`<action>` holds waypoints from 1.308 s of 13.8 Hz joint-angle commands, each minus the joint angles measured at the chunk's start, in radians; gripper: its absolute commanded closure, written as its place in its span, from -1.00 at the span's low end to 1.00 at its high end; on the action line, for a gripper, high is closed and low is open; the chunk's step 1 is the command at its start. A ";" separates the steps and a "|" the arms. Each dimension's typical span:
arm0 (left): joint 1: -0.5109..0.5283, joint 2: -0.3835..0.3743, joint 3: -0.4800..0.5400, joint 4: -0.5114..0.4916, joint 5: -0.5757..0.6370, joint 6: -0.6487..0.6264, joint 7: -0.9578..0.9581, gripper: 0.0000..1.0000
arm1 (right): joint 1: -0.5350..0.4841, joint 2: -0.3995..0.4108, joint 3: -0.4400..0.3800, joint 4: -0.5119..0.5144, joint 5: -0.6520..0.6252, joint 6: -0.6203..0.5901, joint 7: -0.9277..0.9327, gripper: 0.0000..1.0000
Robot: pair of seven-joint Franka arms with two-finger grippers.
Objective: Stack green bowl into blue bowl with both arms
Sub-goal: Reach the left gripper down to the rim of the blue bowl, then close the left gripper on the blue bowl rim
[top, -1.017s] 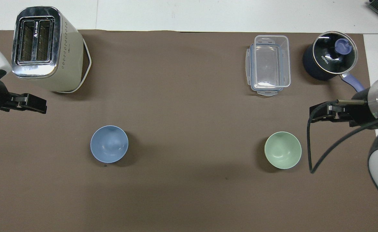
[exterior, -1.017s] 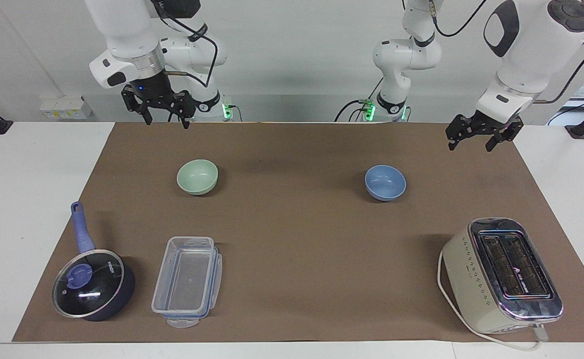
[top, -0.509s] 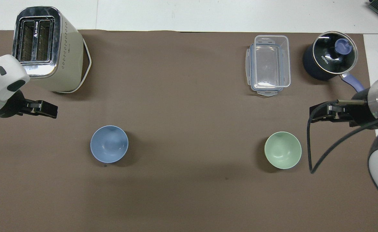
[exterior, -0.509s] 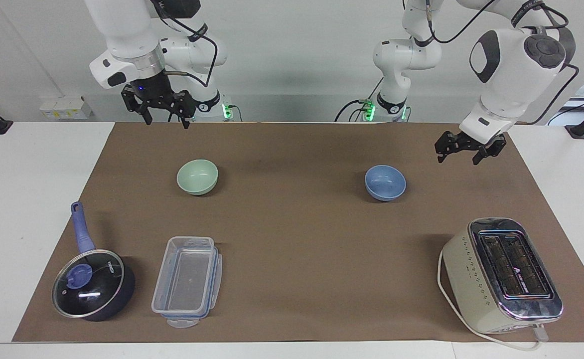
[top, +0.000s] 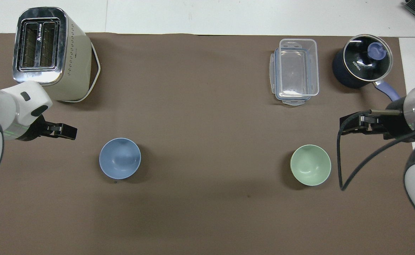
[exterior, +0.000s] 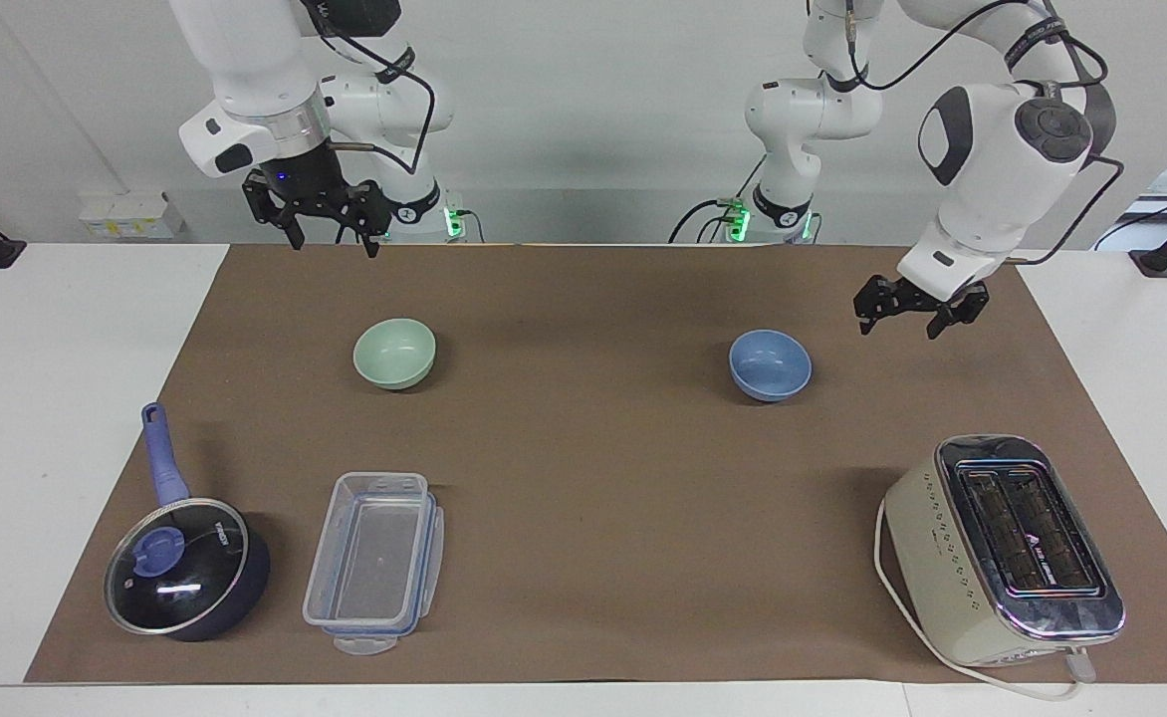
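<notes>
L gripper (exterior: 907,317) is up in the air over bare mat, beside the blue bowl (exterior: 770,364) toward the L arm's end of the table. Jaws spread, nothing in them. Over the last sec it has come down and swung in from the mat edge toward that bowl; in the overhead view its tip (top: 65,131) is now close to the rim but apart from it. No contact yet.

R gripper (exterior: 325,219) hangs high over the mat, slightly farther from the robots than the green bowl (exterior: 394,353). Also spread and empty. It hasn't budged in that sec, so the R arm is waiting.

Both bowls sit upright on the brown mat (exterior: 583,478), well apart, each at about the same depth from the robots; neither has shifted. Green one is toward the R arm's end, blue one toward the L arm's.

Meaning for the task: nothing stacked, nothing grasped. Approach phase only, L arm leading. Prob it's going for the blue bowl, to steady or reposition it, though from this angle I can't be sure how high the tips are above the rim.

Farther from the robots: toaster (exterior: 1004,550), clear plastic box (exterior: 376,560), lidded saucepan (exterior: 185,570). All out of the way.
</notes>
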 commanded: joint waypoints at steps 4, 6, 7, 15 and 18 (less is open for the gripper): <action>-0.063 -0.040 0.012 -0.183 -0.023 0.154 -0.023 -1.00 | -0.017 -0.015 0.006 -0.023 0.008 0.024 -0.029 -1.00; -0.084 -0.043 0.012 -0.246 -0.044 0.215 -0.081 -1.00 | -0.017 -0.015 0.006 -0.023 0.009 0.022 -0.029 -1.00; -0.085 -0.049 0.012 -0.269 -0.048 0.238 -0.089 -1.00 | -0.017 -0.015 0.006 -0.023 0.009 0.022 -0.029 -1.00; -0.098 0.000 0.012 -0.324 -0.135 0.366 -0.092 -1.00 | -0.017 -0.015 0.006 -0.023 0.009 0.022 -0.029 -1.00; -0.103 0.000 0.012 -0.326 -0.137 0.355 -0.095 -0.44 | -0.017 -0.015 0.006 -0.023 0.009 0.021 -0.029 -1.00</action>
